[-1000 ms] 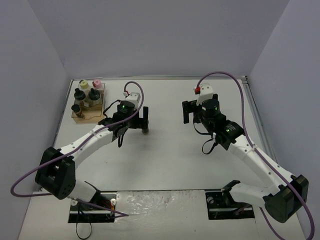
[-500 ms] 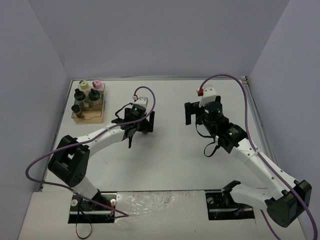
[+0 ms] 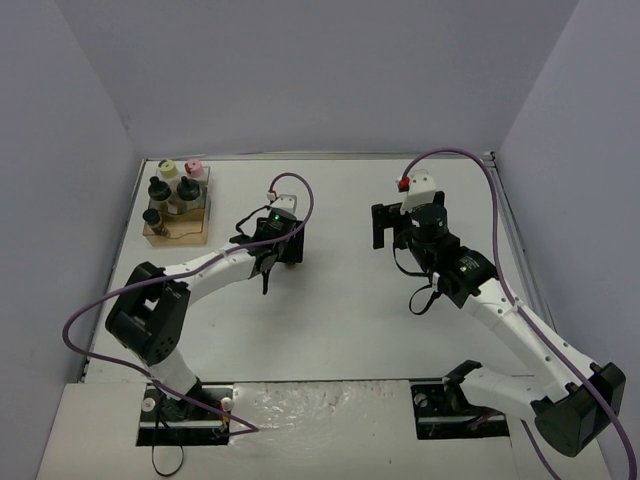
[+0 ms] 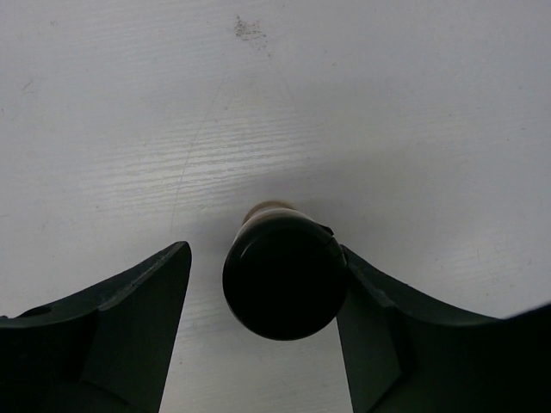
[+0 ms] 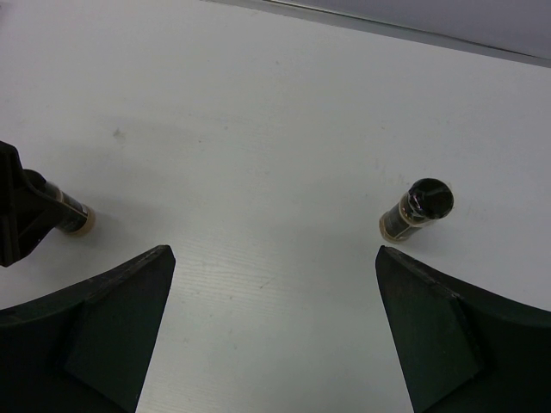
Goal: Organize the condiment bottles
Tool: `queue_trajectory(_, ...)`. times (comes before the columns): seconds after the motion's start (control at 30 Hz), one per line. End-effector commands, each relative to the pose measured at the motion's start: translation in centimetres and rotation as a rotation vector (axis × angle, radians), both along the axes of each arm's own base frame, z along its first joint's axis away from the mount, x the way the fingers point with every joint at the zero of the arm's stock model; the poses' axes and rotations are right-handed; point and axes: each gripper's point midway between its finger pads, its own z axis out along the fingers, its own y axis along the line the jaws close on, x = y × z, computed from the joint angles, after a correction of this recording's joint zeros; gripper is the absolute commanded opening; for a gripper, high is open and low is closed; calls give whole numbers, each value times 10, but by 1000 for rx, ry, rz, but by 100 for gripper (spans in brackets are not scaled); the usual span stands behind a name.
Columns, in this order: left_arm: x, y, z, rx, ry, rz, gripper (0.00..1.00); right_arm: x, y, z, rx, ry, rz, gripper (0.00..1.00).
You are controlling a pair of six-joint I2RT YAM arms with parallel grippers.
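The left gripper (image 4: 265,252), jaws wide, straddles 1 upright black-capped jar (image 4: 284,277) standing off-centre, close against its right finger.

5 black-cap jars (image 3: 158,188) (image 3: 187,187) (image 3: 152,215) (image 4: 284,280) (image 5: 422,206), 1 yellow-cap jar (image 3: 167,167), 1 pink-cap jar (image 3: 195,165) (7 tot.); 1 rack (image 3: 178,236), 2 robot arms (image 3: 210,268) (image 3: 510,315).

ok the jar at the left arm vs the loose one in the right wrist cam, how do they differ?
Position: the left-arm jar sits between the left gripper's open jaws, one nearly on its cap, a gap at the other; the loose jar stands alone on the table, outside the right gripper's open jaws. Visibility in the right wrist view: left-arm jar's cap is hidden, loose jar's shows whole. Shared: black caps, brownish contents, upright.
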Motion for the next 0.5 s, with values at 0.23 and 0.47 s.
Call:
queue_trajectory(0.23,18,-13,49,-75,-113,14,25,5,-5,19,32,-68,-33,100)
queue_trajectory(0.47,28,38,88,-22,-176,91,9,2,-7,22,39,-79,-35,100)
